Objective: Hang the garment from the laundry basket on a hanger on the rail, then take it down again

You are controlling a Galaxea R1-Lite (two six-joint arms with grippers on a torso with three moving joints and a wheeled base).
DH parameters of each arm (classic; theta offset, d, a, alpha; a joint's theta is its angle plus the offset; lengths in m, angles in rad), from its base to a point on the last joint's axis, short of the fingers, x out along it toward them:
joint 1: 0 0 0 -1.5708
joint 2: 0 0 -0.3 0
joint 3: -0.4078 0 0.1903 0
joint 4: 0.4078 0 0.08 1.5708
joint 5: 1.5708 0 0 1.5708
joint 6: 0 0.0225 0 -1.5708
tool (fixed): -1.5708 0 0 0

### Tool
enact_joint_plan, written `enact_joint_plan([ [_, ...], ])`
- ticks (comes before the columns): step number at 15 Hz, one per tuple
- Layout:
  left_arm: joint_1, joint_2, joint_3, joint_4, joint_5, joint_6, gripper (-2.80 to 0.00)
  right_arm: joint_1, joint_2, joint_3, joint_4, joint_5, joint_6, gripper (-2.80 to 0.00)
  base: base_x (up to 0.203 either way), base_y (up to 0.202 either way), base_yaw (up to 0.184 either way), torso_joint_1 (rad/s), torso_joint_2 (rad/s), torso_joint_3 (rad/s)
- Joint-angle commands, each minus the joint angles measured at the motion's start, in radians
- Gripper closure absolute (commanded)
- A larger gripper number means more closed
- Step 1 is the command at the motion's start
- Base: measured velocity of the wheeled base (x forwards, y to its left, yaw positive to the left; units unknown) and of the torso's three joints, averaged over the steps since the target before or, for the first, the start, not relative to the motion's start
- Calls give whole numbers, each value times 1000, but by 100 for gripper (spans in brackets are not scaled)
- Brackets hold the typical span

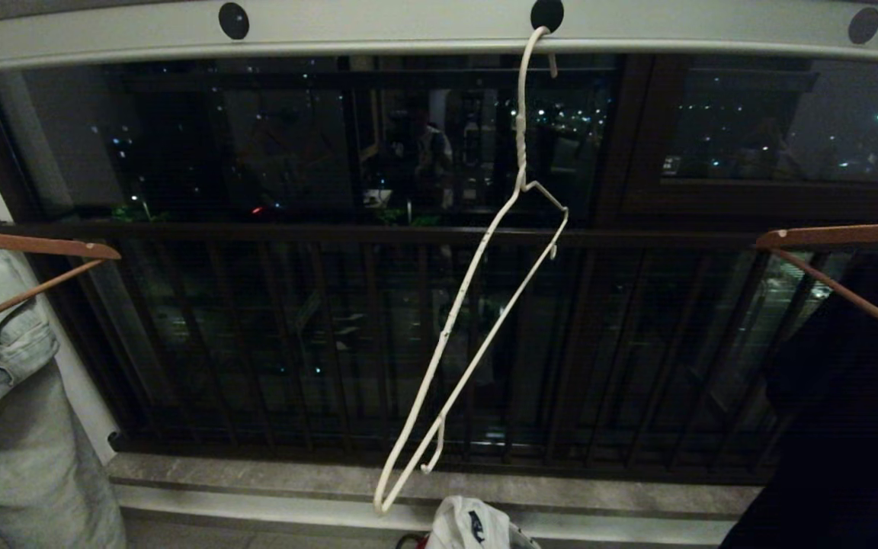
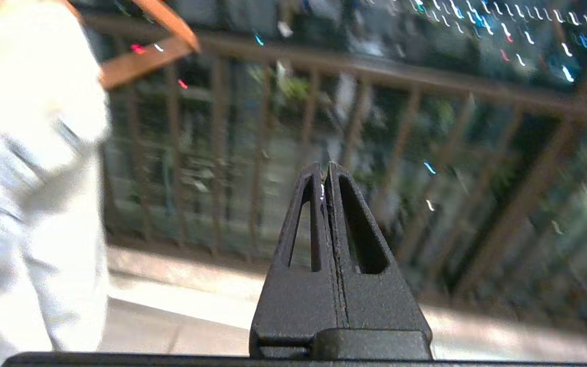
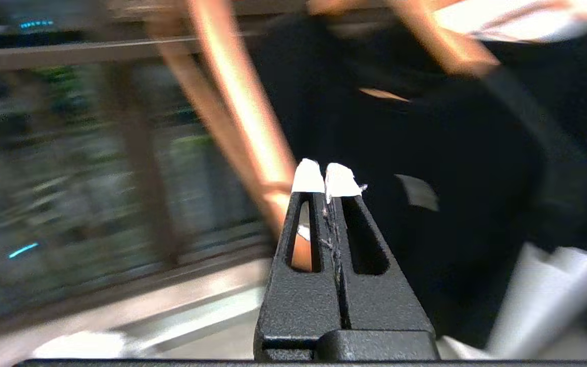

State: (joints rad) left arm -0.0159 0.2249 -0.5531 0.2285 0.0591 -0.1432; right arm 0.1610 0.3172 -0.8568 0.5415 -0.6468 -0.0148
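Note:
The rail (image 1: pixel 408 30) runs across the top of the head view. From one of its dark holes the white wire hanger (image 1: pixel 447 328) hangs bare and tilted, its low end pointing down-left. Below it, at the picture's lower edge, lies the white garment (image 1: pixel 469 526) with a bit of blue print showing. The laundry basket is cut off below that edge. Neither arm shows in the head view. My left gripper (image 2: pixel 324 165) is shut on nothing, facing the balcony bars. My right gripper (image 3: pixel 324 168), with white-taped tips, is also shut and empty, close to a black garment (image 3: pixel 451 153).
A pale denim garment (image 1: pixel 4 381) hangs on a brown wooden hanger (image 1: pixel 35 245) at the left. The black garment (image 1: pixel 850 396) hangs on another wooden hanger (image 1: pixel 843 235) at the right. Behind stand the dark balcony railing (image 1: pixel 408 232) and a stone sill (image 1: pixel 256 480).

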Motion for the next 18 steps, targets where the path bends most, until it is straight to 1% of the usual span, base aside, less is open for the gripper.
enact_joint_plan([
  [1, 12, -61, 113, -2, -28, 3, 0, -63, -40, -10, 8, -12, -48, 0, 0, 0, 0, 0, 0, 0],
  [2, 12, -64, 152, -5, -36, 6, 0, -108, -41, -2, 4, 28, -80, 0, 0, 0, 0, 0, 0, 0],
  [3, 13, -67, 184, -8, -49, 9, 0, -133, -56, 22, 2, 97, -92, 0, 0, 0, 0, 0, 0, 0],
  [5, 14, -121, 253, -11, -85, 22, 0, -160, -138, 134, -1, 198, -98, 0, 0, 0, 0, 0, 0, 0],
  [6, 15, -158, 299, -13, -106, 64, 0, -163, -175, 193, -10, 275, -89, 0, 0, 0, 0, 0, 0, 0],
  [7, 17, -192, 346, -14, -120, 128, 0, -164, -206, 262, -35, 341, -67, 0, 0, 0, 0, 0, 0, 0],
  [8, 18, -217, 391, -24, -126, 186, 0, -165, -247, 341, -78, 406, -51, 0, 0, 0, 0, 0, 0, 0],
  [9, 19, -221, 439, -54, -126, 215, 0, -165, -283, 421, -134, 469, -43, 0, 0, 0, 0, 0, 0, 0],
  [11, 19, -224, 534, -181, -98, 236, 0, -165, -306, 582, -300, 557, -35, 0, 0, 0, 0, 0, 0, 0],
  [12, 19, -225, 550, -221, -87, 240, 0, -165, -311, 660, -382, 611, -46, 0, 0, 0, 0, 0, 0, 0],
  [13, 19, -225, 550, -222, -87, 240, 0, -166, -314, 725, -441, 659, -57, 0, 0, 0, 0, 0, 0, 0],
  [14, 19, -225, 550, -222, -87, 232, 0, -166, -315, 785, -492, 694, -66, 0, 0, 0, 0, 0, 0, 0],
  [15, 19, -225, 550, -221, -87, 226, 0, -165, -317, 817, -531, 723, -71, 0, 0, 0, 0, 0, 0, 0],
  [16, 19, -225, 550, -222, -85, 221, 0, -164, -317, 820, -537, 725, -76, 0, 0, 0, 0, 0, 0, 0],
  [17, 19, -225, 552, -225, -84, 217, 0, -164, -317, 822, -538, 711, -90, 0, 0, 0, 0, 0, 0, 0],
  [18, 19, -225, 552, -225, -82, 212, 0, -164, -317, 833, -542, 668, -127, 0, 0, 0, 0, 0, 0, 0],
])
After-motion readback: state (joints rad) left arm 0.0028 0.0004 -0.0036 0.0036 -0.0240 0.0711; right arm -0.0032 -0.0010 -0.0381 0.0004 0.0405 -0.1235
